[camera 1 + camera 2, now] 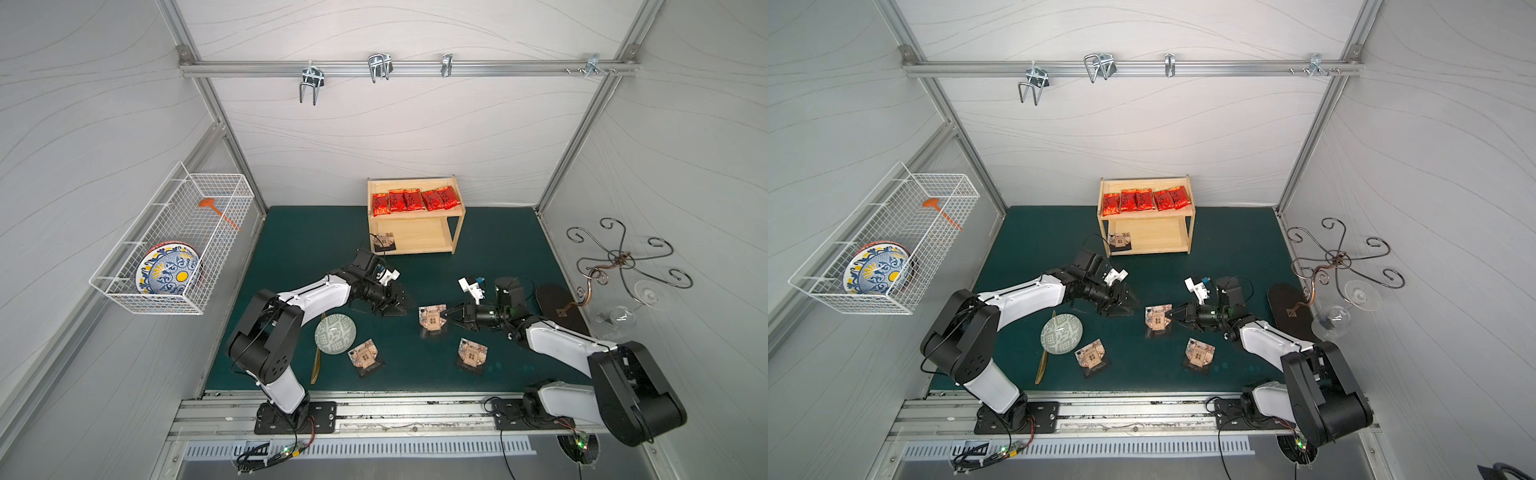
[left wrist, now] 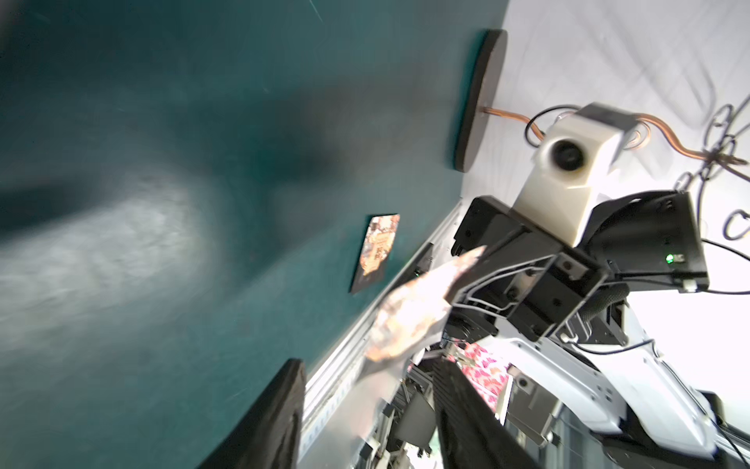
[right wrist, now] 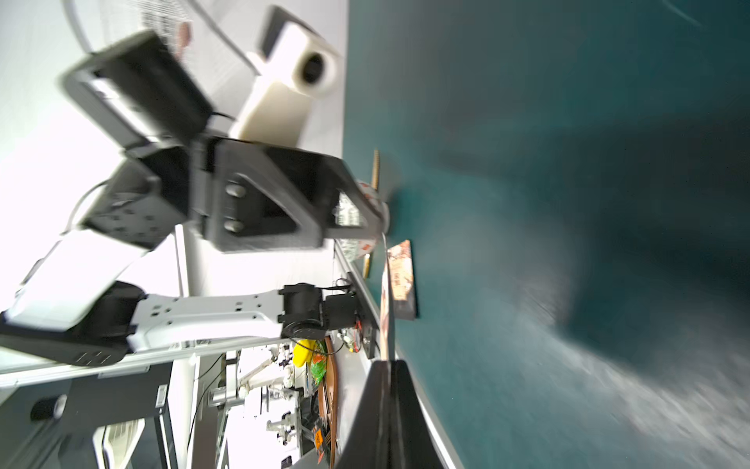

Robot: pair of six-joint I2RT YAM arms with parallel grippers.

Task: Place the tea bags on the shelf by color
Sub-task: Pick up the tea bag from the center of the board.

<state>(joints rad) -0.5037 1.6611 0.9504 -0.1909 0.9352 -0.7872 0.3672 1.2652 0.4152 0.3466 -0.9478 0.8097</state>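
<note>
The right claw (image 1: 443, 318) is clamped on one edge of a pouch (image 1: 431, 319), which sticks out past its tips toward the left claw (image 1: 406, 305). The left claw's fingers stand apart with nothing between them, tips just short of that pouch. A second pouch (image 1: 472, 352) lies on the mat (image 1: 311, 232) near the right claw, on its base side. A third pouch (image 1: 365, 355) lies on the left claw's base side, beside a bowl (image 1: 334, 333). The shelf (image 1: 419, 237) stands beyond both claws, well apart. Five red sachets (image 1: 415, 200) line its top tier. A fourth pouch (image 1: 384, 242) sits on the bottom tier, at the end nearer the left claw.
</note>
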